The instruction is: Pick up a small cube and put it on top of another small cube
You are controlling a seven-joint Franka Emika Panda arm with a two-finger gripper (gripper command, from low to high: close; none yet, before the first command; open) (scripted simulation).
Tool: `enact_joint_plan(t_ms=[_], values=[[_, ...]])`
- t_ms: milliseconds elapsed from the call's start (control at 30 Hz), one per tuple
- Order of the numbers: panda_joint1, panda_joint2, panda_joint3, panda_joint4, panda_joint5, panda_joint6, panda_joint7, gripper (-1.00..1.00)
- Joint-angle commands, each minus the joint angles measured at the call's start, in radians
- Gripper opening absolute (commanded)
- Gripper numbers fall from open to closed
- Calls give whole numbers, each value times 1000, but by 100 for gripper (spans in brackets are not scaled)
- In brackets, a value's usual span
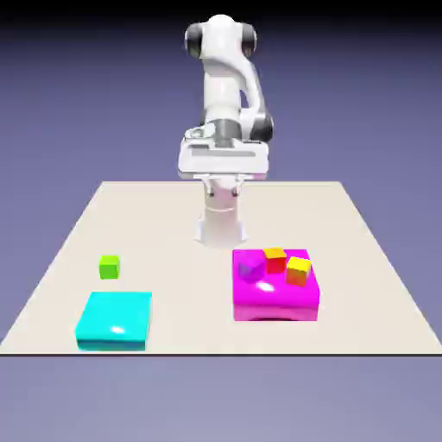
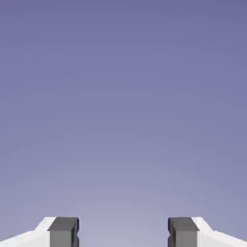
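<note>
On the table toward the exterior view's left sits a small green cube [image 1: 109, 267], on its own. Three more small cubes rest on top of a large magenta block [image 1: 276, 300]: a purple cube [image 1: 249, 269], a red-orange cube [image 1: 275, 260] and a yellow cube [image 1: 298, 271]. My gripper [image 1: 223, 173] hangs high above the table's far side, well away from every cube. In the hand view the gripper [image 2: 123, 234] is open, its grey fingertips [image 2: 63, 232] wide apart with nothing between them. Only the plain backdrop shows there.
A large cyan block [image 1: 114, 319] lies near the table's front edge, just in front of the green cube. The robot's white base [image 1: 221, 223] stands at the far middle of the table [image 1: 363, 259].
</note>
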State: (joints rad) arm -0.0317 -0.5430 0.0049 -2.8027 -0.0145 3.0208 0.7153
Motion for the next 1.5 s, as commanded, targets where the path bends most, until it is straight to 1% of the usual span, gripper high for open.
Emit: enact_joint_plan(t_ms=[0,967,1000,1200,1233,1267,1467], values=[[-36,22,4,6,-12,-13,-21,0],[-1081,668,120,179,-357,-401,-637,0],[-1081,668,120,179,-357,-401,-637,0],[-1048,883,29,215,-541,-232,-495,0],[-1048,883,29,215,-541,-232,-495,-100],[-1048,883,29,215,-541,-232,-495,-100],[-1078,668,120,180,-356,-402,-634,-100]])
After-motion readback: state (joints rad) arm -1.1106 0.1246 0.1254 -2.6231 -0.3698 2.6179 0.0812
